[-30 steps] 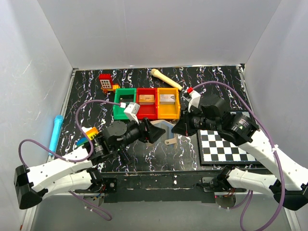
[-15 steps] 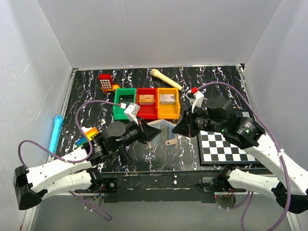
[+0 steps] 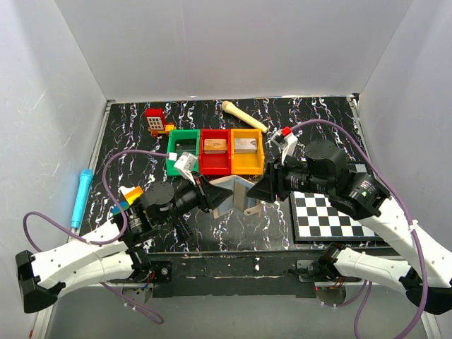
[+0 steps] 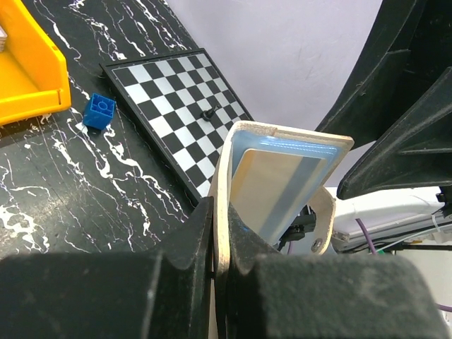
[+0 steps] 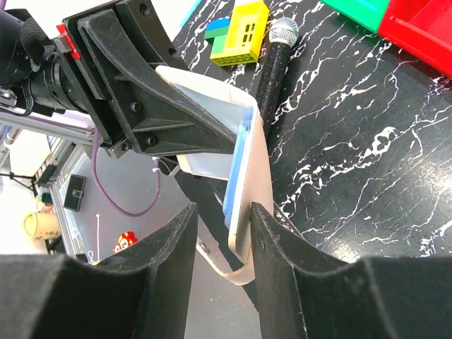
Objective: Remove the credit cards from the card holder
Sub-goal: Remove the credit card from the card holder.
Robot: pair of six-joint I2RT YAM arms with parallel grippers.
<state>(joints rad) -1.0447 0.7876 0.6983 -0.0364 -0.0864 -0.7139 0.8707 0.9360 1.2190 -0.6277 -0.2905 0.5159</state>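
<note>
The tan card holder (image 3: 234, 193) hangs above the table between the two arms, folded open into a V. My left gripper (image 3: 214, 195) is shut on one tan flap, which sits pinched edge-on between the fingers (image 4: 220, 233). The pale blue-grey lining (image 4: 282, 185) faces the left wrist camera. My right gripper (image 3: 258, 189) stands open around the other flap (image 5: 248, 185), which lies close to the right-hand finger (image 5: 282, 240). A blue edge shows along that flap. No credit cards can be made out; the pockets hide whatever they hold.
Green (image 3: 183, 150), red (image 3: 215, 150) and yellow (image 3: 246, 149) bins stand behind the holder. The chequered board (image 3: 326, 214) lies at the right. A microphone (image 5: 277, 62) and a yellow-green block (image 5: 240, 30) lie left of centre, and a thick blue tube (image 3: 81, 194) at the far left.
The left gripper has closed on the holder's flap. The right gripper's jaws have parted from their grip and now stand round the other flap. The holder has shifted slightly left.
</note>
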